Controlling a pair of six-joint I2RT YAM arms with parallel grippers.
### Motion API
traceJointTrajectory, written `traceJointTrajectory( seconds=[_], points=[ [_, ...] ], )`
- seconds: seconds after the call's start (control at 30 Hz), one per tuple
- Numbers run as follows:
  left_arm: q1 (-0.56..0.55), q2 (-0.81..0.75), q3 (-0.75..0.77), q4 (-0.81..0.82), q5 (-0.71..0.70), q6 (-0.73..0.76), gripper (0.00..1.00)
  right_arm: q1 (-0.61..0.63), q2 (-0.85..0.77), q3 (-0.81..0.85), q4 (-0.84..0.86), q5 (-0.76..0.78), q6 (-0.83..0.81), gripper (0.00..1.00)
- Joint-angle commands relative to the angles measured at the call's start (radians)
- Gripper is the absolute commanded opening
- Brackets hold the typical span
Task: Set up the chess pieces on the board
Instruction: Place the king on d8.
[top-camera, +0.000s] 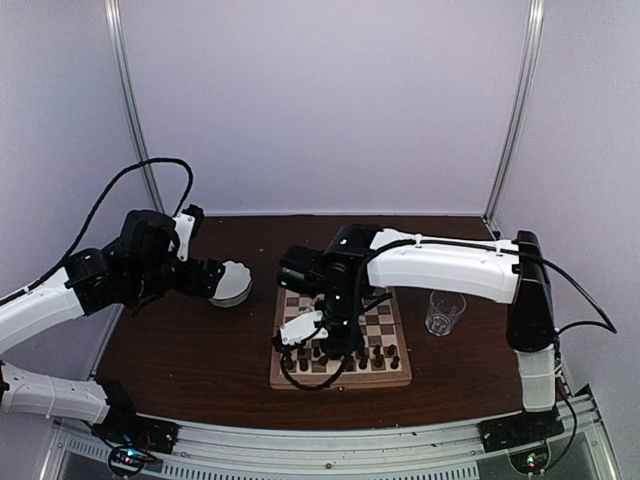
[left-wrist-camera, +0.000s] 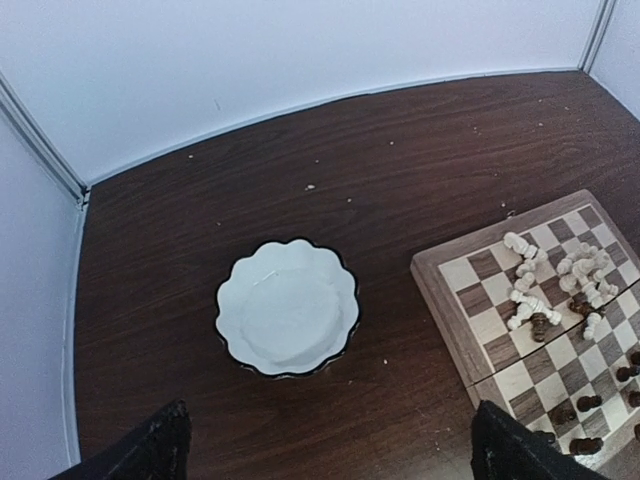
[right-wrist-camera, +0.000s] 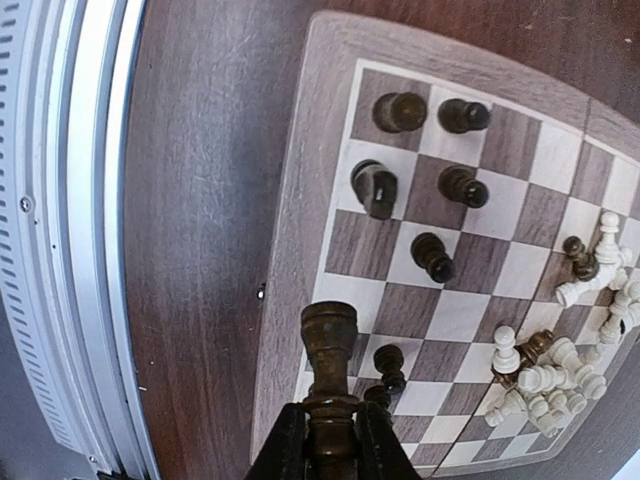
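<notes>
My right gripper (right-wrist-camera: 330, 445) was clamped on a dark chessman (right-wrist-camera: 330, 340), one end pinched between my fingers, its long axis running straight out from them toward the board (right-wrist-camera: 300, 180). It hung over the board's edge file. The other dark pieces (right-wrist-camera: 430, 255) stood further along that side, and the white ones (right-wrist-camera: 545, 385) lay heaped well apart toward the middle. My left gripper (left-wrist-camera: 335, 455) gaped fully wide and empty above the table near the white bowl (left-wrist-camera: 288, 307) — the right arm was plainly the nearer to the board. I couldn't tell which square lay beneath the chessman — it hid that itself — nor whether it touched the wood.
</notes>
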Motion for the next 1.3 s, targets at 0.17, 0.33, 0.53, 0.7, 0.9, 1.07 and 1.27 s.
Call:
traceJointTrajectory(
  seconds=[0.17,0.33,0.53,0.7,0.9,1.07,1.27],
  points=[
    [0.009,0.008,-0.028,-0.012,-0.028,0.017,0.97,0.041,0.091,0.079,-0.131,0.137,-0.043,0.08],
    [0.009,0.027,-0.022,-0.014,-0.014,0.01,0.98,0.048,0.127,0.104,-0.17,0.167,-0.045,0.09],
    [0.01,0.022,-0.03,-0.002,0.002,0.002,0.98,0.047,0.148,0.119,-0.172,0.183,-0.039,0.1],
    [0.01,0.023,-0.035,-0.003,0.006,-0.003,0.98,0.048,0.169,0.128,-0.174,0.197,-0.037,0.11],
    [0.01,0.028,-0.044,0.001,0.016,-0.008,0.98,0.048,0.192,0.146,-0.179,0.193,-0.037,0.11],
    [0.011,0.032,-0.051,0.007,0.024,-0.011,0.98,0.048,0.207,0.152,-0.179,0.199,-0.034,0.12],
    [0.01,0.034,-0.054,0.009,0.029,-0.016,0.97,0.047,0.225,0.155,-0.185,0.207,-0.033,0.13]
  ],
)
